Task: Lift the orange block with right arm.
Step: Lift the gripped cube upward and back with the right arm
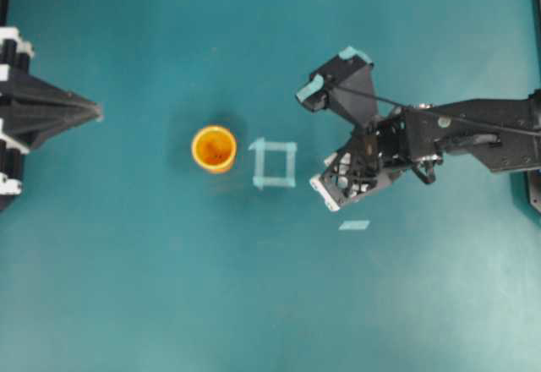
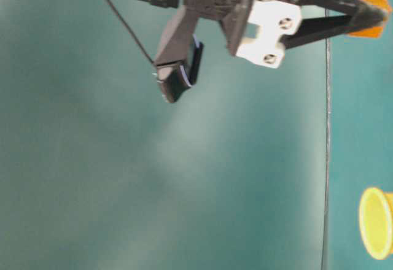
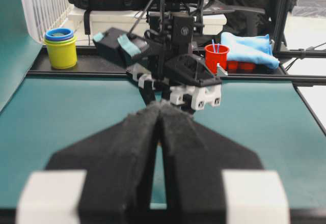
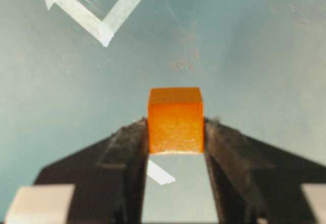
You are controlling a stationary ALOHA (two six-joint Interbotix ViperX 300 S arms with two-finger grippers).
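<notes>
The right tool has the orange block pinched between its two black pads, and in the table-level view the block looks to be up off the teal surface, to the right of the tape square and the cup. The left tool sits pressed shut at its own edge, holding nothing. The pads seem to catch only the block's near half, so I'd worry a jerk or a slack squeeze could let it slide out and drop.
</notes>
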